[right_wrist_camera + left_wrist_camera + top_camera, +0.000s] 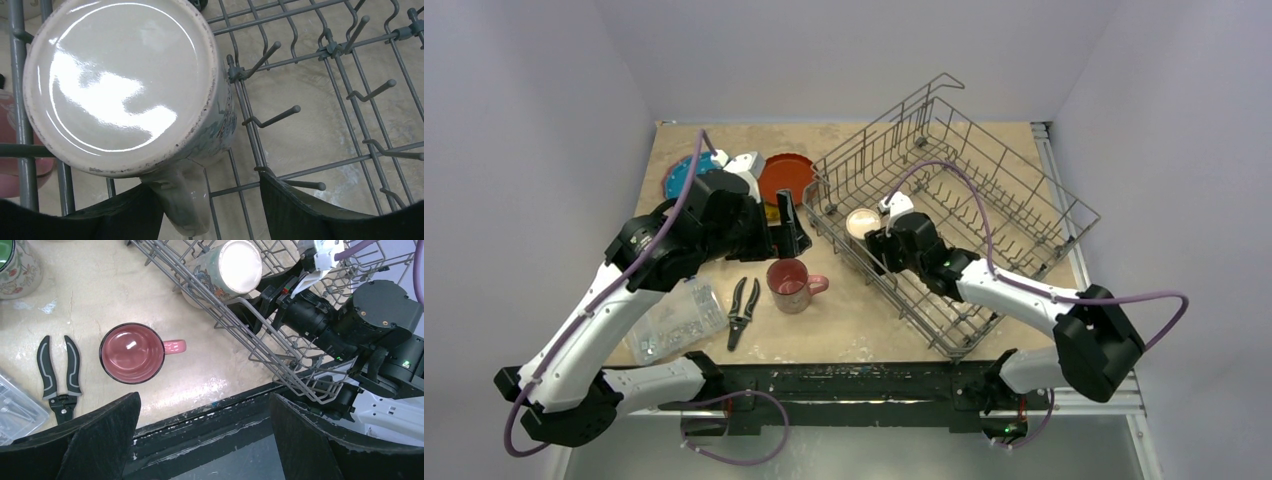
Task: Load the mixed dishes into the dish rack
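A glossy cream mug sat base upward, its flat round bottom shining, at the nine o'clock corner of the grey wire dish rack. The right gripper stood parted around the mug's handle. The left gripper hung spread wide and empty. A maroon mug stood upright on the mottled beige table, at the cream mug's eight o'clock.

Pale lavender walls around a mottled beige tabletop
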